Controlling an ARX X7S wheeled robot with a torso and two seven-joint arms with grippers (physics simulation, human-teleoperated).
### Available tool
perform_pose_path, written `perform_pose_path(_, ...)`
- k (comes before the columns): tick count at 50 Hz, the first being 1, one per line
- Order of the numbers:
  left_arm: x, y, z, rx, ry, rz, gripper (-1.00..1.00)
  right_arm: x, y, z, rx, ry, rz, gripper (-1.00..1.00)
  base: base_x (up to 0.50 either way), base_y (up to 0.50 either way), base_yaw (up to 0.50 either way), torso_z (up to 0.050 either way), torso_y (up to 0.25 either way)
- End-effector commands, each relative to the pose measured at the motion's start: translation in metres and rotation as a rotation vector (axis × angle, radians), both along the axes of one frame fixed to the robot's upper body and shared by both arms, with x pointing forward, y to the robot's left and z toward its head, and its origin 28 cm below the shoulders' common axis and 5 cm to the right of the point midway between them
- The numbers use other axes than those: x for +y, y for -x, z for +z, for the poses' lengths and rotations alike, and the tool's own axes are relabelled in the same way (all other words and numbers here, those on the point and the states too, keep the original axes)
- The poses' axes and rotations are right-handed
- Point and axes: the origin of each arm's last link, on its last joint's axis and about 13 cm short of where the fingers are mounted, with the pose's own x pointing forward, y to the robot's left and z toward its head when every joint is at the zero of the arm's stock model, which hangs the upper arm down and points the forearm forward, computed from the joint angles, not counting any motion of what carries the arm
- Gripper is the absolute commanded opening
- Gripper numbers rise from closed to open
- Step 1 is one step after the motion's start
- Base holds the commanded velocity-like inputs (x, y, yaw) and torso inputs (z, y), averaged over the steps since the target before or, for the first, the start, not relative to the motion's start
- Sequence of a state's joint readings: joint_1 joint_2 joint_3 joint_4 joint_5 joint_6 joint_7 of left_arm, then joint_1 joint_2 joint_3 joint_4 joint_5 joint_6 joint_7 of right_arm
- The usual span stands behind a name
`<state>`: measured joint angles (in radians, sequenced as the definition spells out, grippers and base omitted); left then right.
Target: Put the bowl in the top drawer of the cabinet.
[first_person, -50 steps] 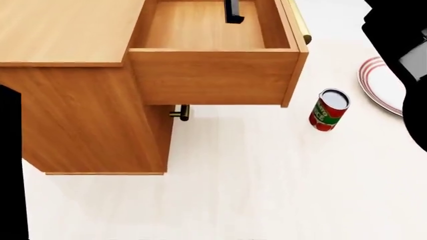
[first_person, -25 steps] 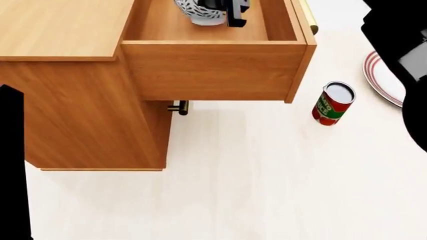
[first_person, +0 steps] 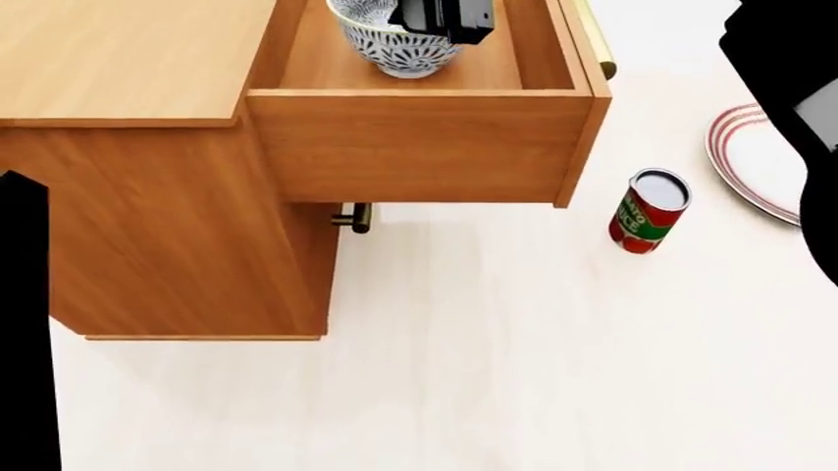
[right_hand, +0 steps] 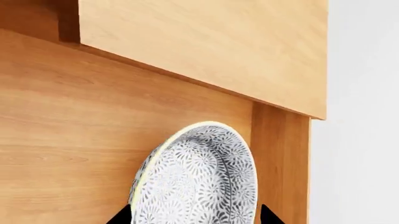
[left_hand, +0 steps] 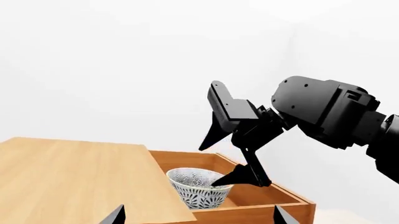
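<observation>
As seen from the left wrist, right gripper [left_hand: 209, 165]: fingers spread wide, gripping nothing; the lower fingertip meets the rim of the bowl [left_hand: 198, 193], the upper one hangs well above it.
Left gripper [left_hand: 198, 217]: only two dark tips show, far apart, nothing between them.
Bowl, left wrist view: tilted, mouth up, its rim sloping down toward the right gripper, standing inside the top drawer [left_hand: 249, 198] beside the flat top of the cabinet [left_hand: 74, 177].
Head view, right gripper [first_person: 445, 20]: directly over the bowl [first_person: 392, 47], covering part of its rim.
Top drawer [first_person: 419, 147]: pulled out from the cabinet [first_person: 157, 216], the bowl on its floor.
Can [first_person: 646, 211]: red with a green band, upright on the pale floor near the drawer's front corner; its lettering is too small to read.
Plate [first_person: 749, 157]: red-ringed, beyond the can.
Right wrist view, right gripper [right_hand: 193, 217]: parted tips on either side of the bowl [right_hand: 199, 182]; contact cannot be judged here.
</observation>
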<state>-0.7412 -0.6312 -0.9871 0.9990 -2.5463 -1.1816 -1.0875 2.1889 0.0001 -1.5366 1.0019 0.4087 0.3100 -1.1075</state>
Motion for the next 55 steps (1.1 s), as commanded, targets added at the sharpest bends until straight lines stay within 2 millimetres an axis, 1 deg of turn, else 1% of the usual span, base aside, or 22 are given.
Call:
perform_pose_path(1,0.0,0.003,0.0,0.002,0.001,-0.004,1.0,0.0,0.004,0.006,0.024,0.001,0.012,1.0,0.0,0.0,0.0,0.0,0.184)
perform_pose_path(13,-0.001,0.002,0.0,0.0,0.001,-0.008,1.0,-0.001,0.004,0.006,0.088,0.029,0.007,1.0,0.0,0.0,0.0,0.0,0.184)
perform_pose_path(19,-0.001,0.001,-0.002,0.002,0.006,-0.013,1.0,-0.004,0.004,0.007,0.095,0.01,0.014,1.0,0.0,0.0,0.0,0.0,0.183)
perform_pose_path(24,0.001,0.001,-0.002,-0.002,0.008,-0.004,1.0,-0.01,0.009,0.019,0.056,-0.062,0.061,1.0,0.0,0.0,0.0,0.0,0.184)
perform_pose_path(30,0.002,0.0,-0.004,-0.002,0.012,0.001,1.0,-0.028,0.026,0.015,0.003,-0.136,0.096,1.0,0.0,0.0,0.0,0.0,0.184)
perform_pose_path(34,0.002,0.0,-0.005,0.0,0.014,0.001,1.0,-0.043,0.043,0.005,-0.033,-0.196,0.119,1.0,0.0,0.0,0.0,0.0,0.184)
perform_pose_path(40,0.0,-0.001,-0.005,0.004,0.008,-0.005,1.0,-0.073,0.069,-0.021,-0.095,-0.287,0.107,1.0,0.0,0.0,0.0,0.0,0.184)
perform_pose_path(47,-0.002,-0.002,-0.006,0.009,0.002,-0.011,1.0,-0.098,0.095,-0.049,-0.155,-0.397,0.072,1.0,0.0,0.0,0.0,0.0,0.181)
perform_pose_path(53,-0.001,0.0,-0.009,0.017,0.0,-0.007,1.0,-0.119,0.118,-0.086,-0.184,-0.482,0.0,1.0,0.0,0.0,0.0,0.0,0.164)
perform_pose_path(55,-0.001,0.0,-0.009,0.02,-0.001,-0.006,1.0,-0.127,0.13,-0.096,-0.201,-0.514,-0.033,1.0,0.0,0.0,0.0,0.0,0.161)
